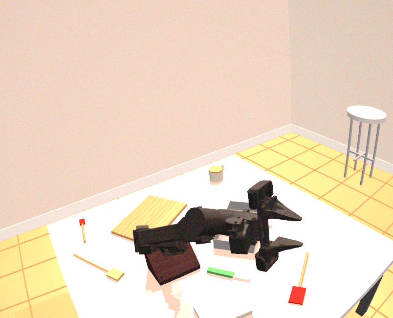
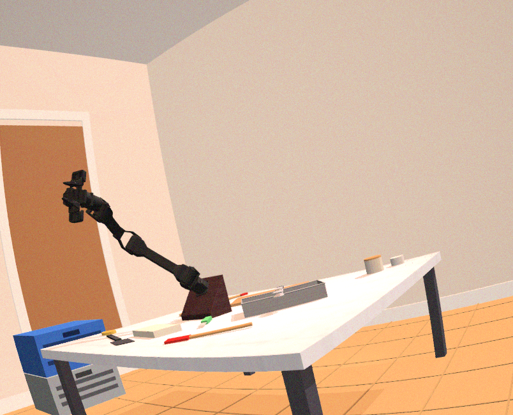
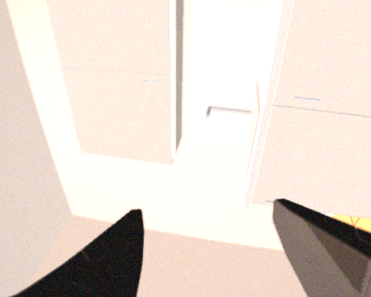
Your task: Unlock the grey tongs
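My gripper [image 1: 301,230] [image 2: 72,202] [image 3: 208,207] is open and empty, raised high above the table on the stretched-out arm. In the wrist view its two dark fingers frame only pale wall panels. The grey roasting tin [image 1: 239,205] [image 2: 288,300] sits mid-table; in the top view the arm covers most of it. The grey tongs [image 2: 279,290] show only as a small pale piece over the tin's rim in the exterior view and are hidden in the top view. The wooden board [image 1: 148,212] lies flat to the left of the tin, with nothing on it.
The arm's dark red base block [image 1: 172,264] [image 2: 205,300] stands near the board. Red [image 1: 297,294] [image 2: 176,339], green [image 1: 220,272] [image 2: 206,319] and yellow [image 1: 114,273] spatulas lie near the table's front. A lidded jar [image 1: 215,173] [image 2: 373,264] stands at the back. A stool [image 1: 365,114] stands on the floor.
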Controlling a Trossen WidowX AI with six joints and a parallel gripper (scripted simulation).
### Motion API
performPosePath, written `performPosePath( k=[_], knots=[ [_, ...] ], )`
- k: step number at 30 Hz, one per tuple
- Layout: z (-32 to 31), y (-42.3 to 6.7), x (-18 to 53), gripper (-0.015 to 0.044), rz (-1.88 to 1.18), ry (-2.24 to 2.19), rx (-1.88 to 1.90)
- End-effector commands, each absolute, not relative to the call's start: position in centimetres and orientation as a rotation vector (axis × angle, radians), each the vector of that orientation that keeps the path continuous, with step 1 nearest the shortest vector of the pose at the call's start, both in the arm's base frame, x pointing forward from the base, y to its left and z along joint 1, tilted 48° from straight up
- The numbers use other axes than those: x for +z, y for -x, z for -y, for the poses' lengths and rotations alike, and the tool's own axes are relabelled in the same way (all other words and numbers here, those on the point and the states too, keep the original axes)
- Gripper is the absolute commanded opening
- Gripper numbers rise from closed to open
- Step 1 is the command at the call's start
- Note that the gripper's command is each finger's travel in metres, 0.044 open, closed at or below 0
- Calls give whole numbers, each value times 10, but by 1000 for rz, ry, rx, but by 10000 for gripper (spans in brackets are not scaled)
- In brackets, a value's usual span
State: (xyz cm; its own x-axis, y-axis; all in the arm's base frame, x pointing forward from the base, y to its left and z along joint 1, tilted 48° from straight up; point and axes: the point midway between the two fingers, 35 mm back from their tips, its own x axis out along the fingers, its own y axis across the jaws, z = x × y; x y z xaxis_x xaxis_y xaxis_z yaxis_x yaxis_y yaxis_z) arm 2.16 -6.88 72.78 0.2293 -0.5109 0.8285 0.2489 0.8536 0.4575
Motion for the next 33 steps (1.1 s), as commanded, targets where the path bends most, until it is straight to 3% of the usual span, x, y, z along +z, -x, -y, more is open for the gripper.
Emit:
performPosePath(
  k=[1,10,22,33],
  knots=[
    [84,-49,718,260,1146,-215,-575],
    [123,-156,664,260,789,-55,-673],
    [152,-313,520,260,137,354,-709],
    [142,-392,367,260,-406,814,-536]
  ],
)
